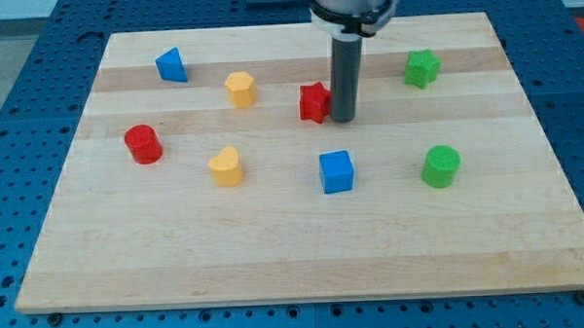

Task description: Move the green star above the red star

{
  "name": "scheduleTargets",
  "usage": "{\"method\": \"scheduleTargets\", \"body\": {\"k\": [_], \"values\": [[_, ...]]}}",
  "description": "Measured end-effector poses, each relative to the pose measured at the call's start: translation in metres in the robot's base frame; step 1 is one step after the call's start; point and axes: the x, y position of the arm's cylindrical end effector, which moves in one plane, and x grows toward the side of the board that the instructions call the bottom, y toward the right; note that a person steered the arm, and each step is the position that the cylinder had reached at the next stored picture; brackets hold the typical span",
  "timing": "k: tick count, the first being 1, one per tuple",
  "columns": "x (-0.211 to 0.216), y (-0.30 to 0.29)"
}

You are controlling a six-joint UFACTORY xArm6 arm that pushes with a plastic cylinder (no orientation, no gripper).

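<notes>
The green star (pixel 421 68) lies at the view's upper right of the wooden board (pixel 305 251). The red star (pixel 314 102) lies near the board's middle top, to the left of the green star. My tip (pixel 344 119) stands right beside the red star, on its right side, touching or almost touching it. The green star is well to the right of my tip and a little higher in the view.
A blue triangular block (pixel 172 65) and a yellow hexagonal block (pixel 240 89) lie upper left. A red cylinder (pixel 143 144) and a yellow block (pixel 227 166) lie left. A blue cube (pixel 336 171) and a green cylinder (pixel 441 166) lie lower right.
</notes>
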Motion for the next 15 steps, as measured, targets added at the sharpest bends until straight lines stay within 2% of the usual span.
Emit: {"method": "scheduleTargets", "body": {"k": [1, 2, 3, 6, 7, 8, 10, 11, 12, 13, 14, 15], "values": [[-0.028, -0.015], [-0.041, -0.05], [-0.042, -0.062], [0.004, 0.133], [-0.029, 0.186], [-0.066, 0.178], [-0.078, -0.003], [-0.078, -0.008], [-0.077, 0.051], [-0.053, 0.062], [-0.038, 0.052], [-0.036, 0.002]]}}
